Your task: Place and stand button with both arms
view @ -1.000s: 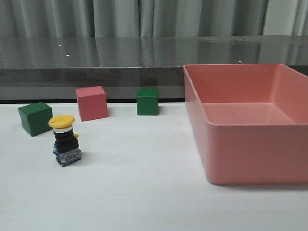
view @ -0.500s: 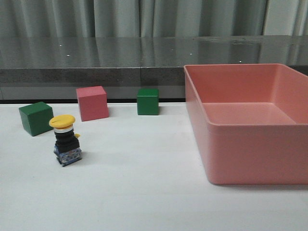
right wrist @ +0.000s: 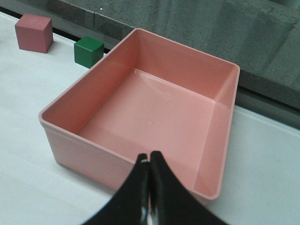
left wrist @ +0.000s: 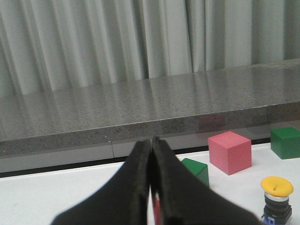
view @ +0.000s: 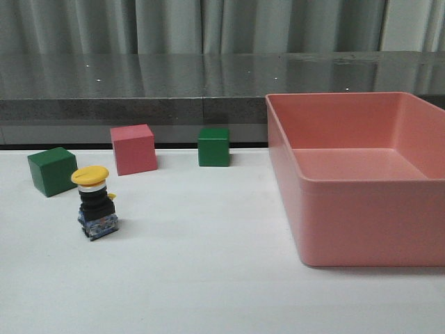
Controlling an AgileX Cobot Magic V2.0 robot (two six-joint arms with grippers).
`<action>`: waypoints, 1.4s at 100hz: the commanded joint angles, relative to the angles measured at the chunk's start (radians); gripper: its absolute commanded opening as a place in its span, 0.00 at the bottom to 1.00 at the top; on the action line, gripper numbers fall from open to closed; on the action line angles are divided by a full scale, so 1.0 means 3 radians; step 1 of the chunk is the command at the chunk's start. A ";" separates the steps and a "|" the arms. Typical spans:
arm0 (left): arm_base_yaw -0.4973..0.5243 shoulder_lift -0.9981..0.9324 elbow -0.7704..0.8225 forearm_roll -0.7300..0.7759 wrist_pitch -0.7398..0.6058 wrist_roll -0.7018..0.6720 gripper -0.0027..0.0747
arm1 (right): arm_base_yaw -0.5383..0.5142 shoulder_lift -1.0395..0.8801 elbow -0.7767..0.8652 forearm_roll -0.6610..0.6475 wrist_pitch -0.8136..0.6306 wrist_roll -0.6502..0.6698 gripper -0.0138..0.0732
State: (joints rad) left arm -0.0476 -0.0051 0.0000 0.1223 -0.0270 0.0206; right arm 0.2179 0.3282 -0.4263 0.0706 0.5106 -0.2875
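Fingers of the left gripper (left wrist: 152,187) were pressed together on nothing, and the right gripper (right wrist: 149,187) was likewise clenched and empty in front of the pink bin (view: 361,216). Well left of that bin, the button (view: 94,202) stood upright on the white table (view: 208,278), yellow cap up. Farther from the bin's near wall sat a green cube (view: 52,170), a pink cube (view: 133,149) and a second green cube (view: 213,146).

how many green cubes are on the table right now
2. One green cube sits at the far left, just behind the upright button. The other green cube sits to the right of the pink cube, near the pink bin. None seems hidden.
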 commanded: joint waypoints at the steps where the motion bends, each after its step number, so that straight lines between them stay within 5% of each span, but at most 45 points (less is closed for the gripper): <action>1: 0.0050 -0.0104 0.0153 0.0002 -0.0264 -0.0041 0.01 | -0.0023 0.0024 -0.0083 -0.0005 -0.0257 -0.0009 0.09; 120: 0.0058 -0.0104 0.0153 0.0002 -0.0264 -0.0041 0.01 | -0.0023 -0.0025 -0.0008 -0.0006 -0.0266 -0.0009 0.09; 140: 0.0058 -0.0104 0.0153 0.0002 -0.0264 -0.0041 0.01 | -0.0129 -0.0362 0.0235 -0.0006 -0.0577 0.0222 0.09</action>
State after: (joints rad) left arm -0.0311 -0.0051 0.0000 0.1238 -0.0270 0.0185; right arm 0.2073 0.2591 -0.3623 0.0706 0.4697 -0.2658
